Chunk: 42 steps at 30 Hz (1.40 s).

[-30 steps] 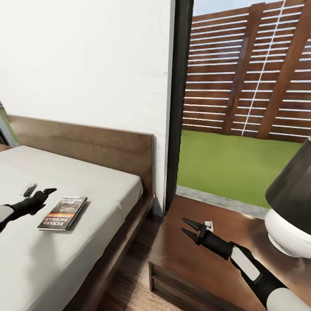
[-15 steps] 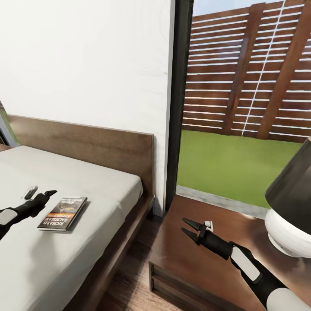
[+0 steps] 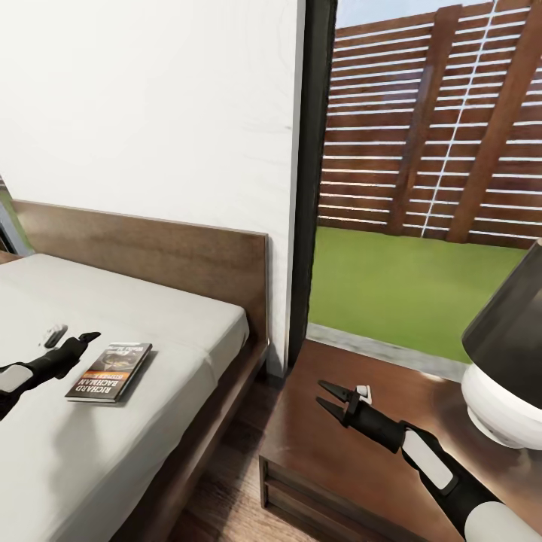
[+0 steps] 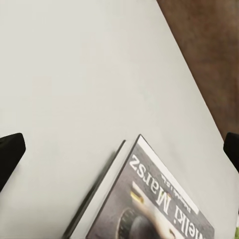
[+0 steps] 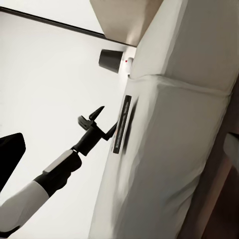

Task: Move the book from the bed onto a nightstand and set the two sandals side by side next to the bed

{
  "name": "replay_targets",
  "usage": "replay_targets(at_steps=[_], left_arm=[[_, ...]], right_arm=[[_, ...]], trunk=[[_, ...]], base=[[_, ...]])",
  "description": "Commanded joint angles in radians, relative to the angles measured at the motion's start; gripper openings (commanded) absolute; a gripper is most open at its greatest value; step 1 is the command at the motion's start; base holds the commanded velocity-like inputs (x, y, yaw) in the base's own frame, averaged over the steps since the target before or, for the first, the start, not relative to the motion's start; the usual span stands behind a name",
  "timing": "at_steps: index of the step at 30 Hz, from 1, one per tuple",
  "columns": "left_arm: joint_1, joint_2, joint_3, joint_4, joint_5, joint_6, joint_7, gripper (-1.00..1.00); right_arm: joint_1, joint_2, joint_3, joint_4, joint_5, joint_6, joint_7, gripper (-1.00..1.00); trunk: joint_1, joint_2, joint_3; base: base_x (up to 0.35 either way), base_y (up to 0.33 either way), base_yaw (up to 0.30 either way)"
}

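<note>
The thin dark-grey paperback book with an orange band and white lettering (image 3: 109, 372) lies flat on the light-grey mattress of the low, dark-brown-framed bed (image 3: 150, 316), near the mattress's edge on the nightstand side. The left end effector (image 3: 74, 337) hovers just beside the book's left edge, fingers spread apart, one dark tip raised and the other pointing toward the cover. Compared with a second ago it sits slightly lower and closer to the mattress, while the book has not shifted. In the left wrist view the book (image 4: 149, 199) lies between the two dark fingertips (image 4: 10, 154), which are wide apart at the frame's edges and clear of the cover. The right wrist view shows the left end effector (image 5: 102, 121) spread open alongside the book's thin edge (image 5: 121, 125).

The right end effector (image 3: 331, 399) hangs above the glossy dark-brown wooden nightstand (image 3: 324, 459), its two black fingers parted and holding nothing; it has not moved. A lamp with a dark shade and white base (image 3: 504, 361) stands at the nightstand's right. Beyond the black-framed window (image 3: 309, 188) are grass and a slatted brown fence (image 3: 436, 128).
</note>
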Motion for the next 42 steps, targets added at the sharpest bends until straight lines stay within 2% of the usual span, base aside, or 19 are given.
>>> replay_targets(at_steps=[1,42], left_arm=[[-0.001,0.000,0.008,0.000,0.000,0.008,-0.001,1.00],[-0.001,-0.008,0.008,0.000,-0.004,0.003,-0.001,1.00]], right_arm=[[-0.001,-0.001,0.004,0.000,-0.010,0.007,-0.001,1.00],[-0.001,-0.001,0.003,0.000,-0.011,0.007,-0.001,1.00]], trunk=[[0.000,0.000,-0.001],[0.000,0.000,-0.001]], base=[[0.000,0.000,0.000],[0.000,0.000,0.000]])
